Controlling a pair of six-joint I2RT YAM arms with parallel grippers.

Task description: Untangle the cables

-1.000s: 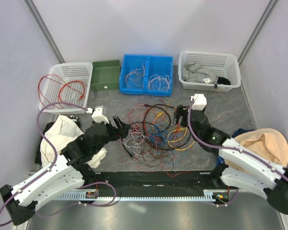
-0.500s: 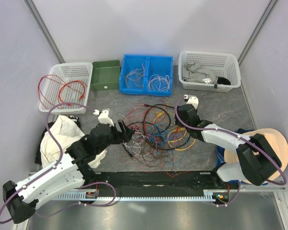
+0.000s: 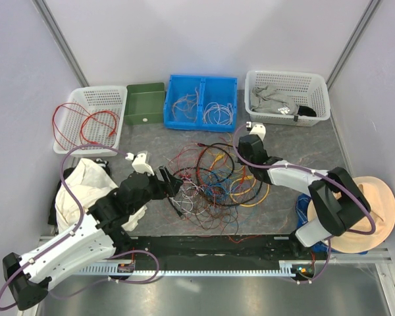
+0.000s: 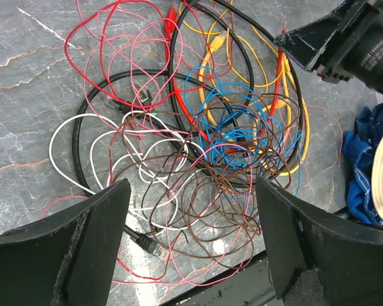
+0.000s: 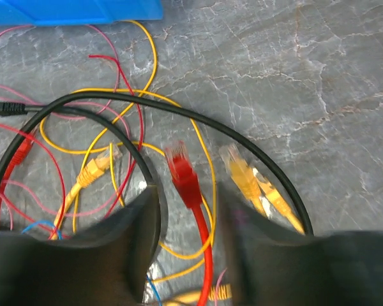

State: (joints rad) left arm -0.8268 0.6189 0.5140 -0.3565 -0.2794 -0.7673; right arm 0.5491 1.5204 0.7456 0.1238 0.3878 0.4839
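**Two grippers at one cable heap, nothing clamped**

Left fingers (image 4: 96, 229) are spread wide with nothing gripped between them. The left gripper (image 4: 193, 191) hovers over the white, brown and pink loops on the left side of the heap. Right fingers (image 5: 127, 248) are about half spread and straddle the red cable (image 5: 182, 167) just behind its plug. A gap shows beside that cable, so it is not pinched. The right gripper (image 5: 186, 191) points down at the far right edge of the heap. Yellow plugs (image 5: 246, 178) lie just right of the red plug, and a black cable (image 5: 179, 108) arcs around the far side of both. The cables (image 3: 210, 181) sit in one knotted heap in the middle of the table (image 3: 303, 148), between both grippers and near of the blue bin (image 3: 202, 99). That bin holds more loose wires, and red ones lie in the white basket (image 3: 99, 99) at far left.
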